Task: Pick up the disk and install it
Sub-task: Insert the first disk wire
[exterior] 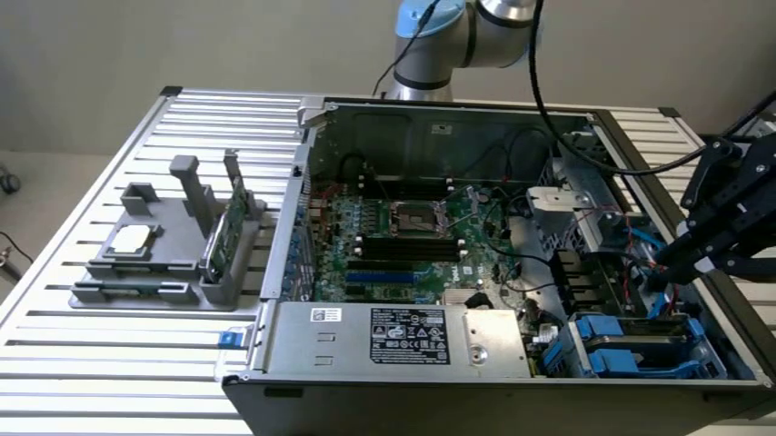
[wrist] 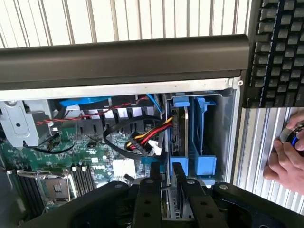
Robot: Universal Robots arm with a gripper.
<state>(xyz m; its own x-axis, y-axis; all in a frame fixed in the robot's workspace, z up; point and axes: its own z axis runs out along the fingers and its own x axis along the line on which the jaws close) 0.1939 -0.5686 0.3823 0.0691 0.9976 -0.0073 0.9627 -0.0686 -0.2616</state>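
My end effector (wrist: pixel 165 190): matte black. Arm (exterior: pixel 449 41): silver with light-blue joint cap. Desk (exterior: pixel 134 363): pale grey, ribbed stripe pattern. Case (exterior: pixel 485 400): dark grey frame, silver inner walls. Motherboard (exterior: pixel 412 245): green, black slots, one blue slot. Power supply (exterior: pixel 401 336): silver, black-and-white label. Drive bays (exterior: pixel 631 350): blue. Cables (wrist: pixel 142 137): black, with red-yellow bundle and red-black twisted pair. Holder (exterior: pixel 158 263): grey; card (exterior: pixel 231 227) in it green; chip (exterior: pixel 131 241) silver. Keyboard (wrist: pixel 278 52): black keys.
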